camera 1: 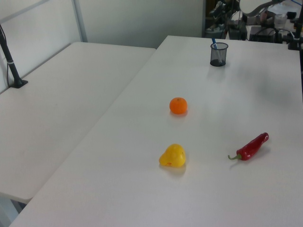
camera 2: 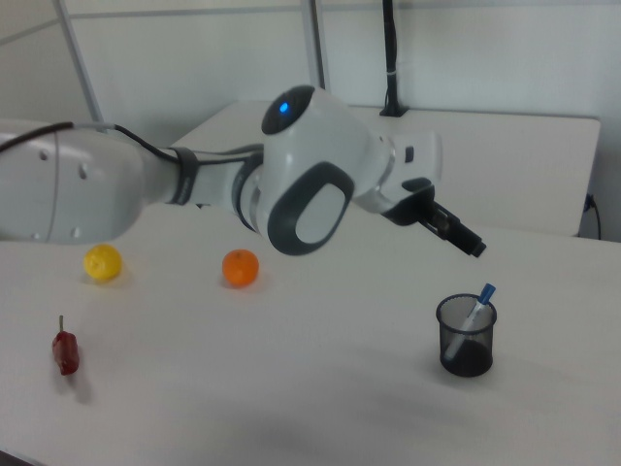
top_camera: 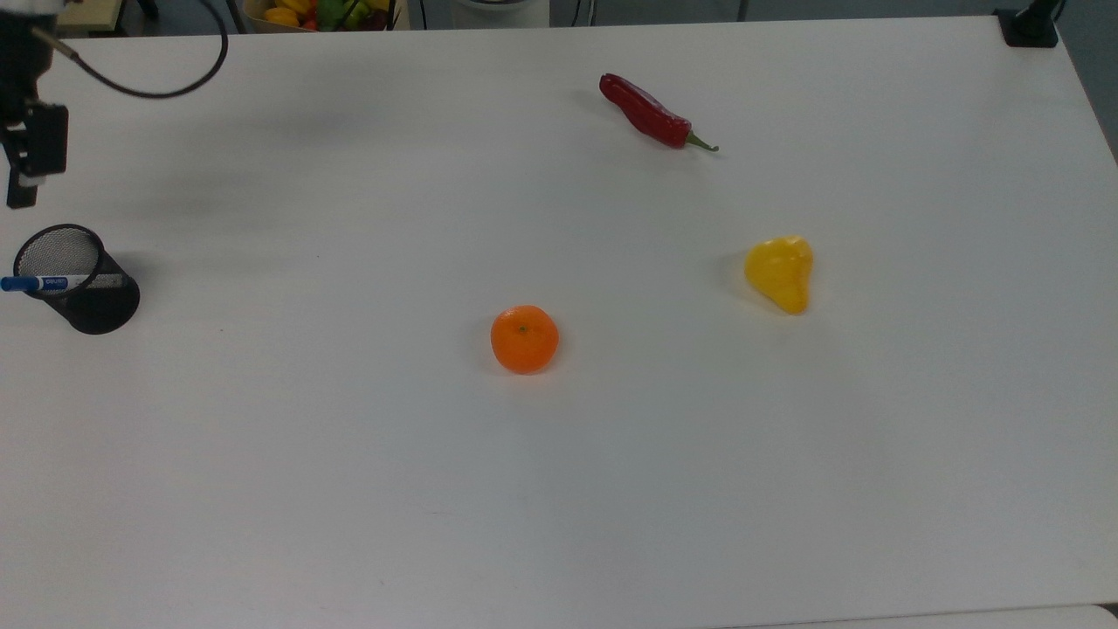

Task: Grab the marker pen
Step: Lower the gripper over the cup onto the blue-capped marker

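The marker pen (top_camera: 48,282), white with a blue cap, leans in a black mesh cup (top_camera: 83,293) at the top view's left edge, its cap sticking out over the rim. In the right view the marker pen (camera 2: 478,302) stands tilted in the cup (camera 2: 466,336). My gripper (top_camera: 12,182) hangs open with nothing in it, beyond the cup at the top view's left edge and apart from it. In the right view my gripper (camera 2: 473,247) points down at a slant, a short way above the pen's cap.
On the white table (top_camera: 559,489) lie an orange (top_camera: 524,339), a yellow pear-shaped fruit (top_camera: 780,273) and a red chilli (top_camera: 651,114), all far from the cup. A black cable (top_camera: 166,87) loops over the top view's upper left. A second table (camera 1: 57,109) adjoins in the left view.
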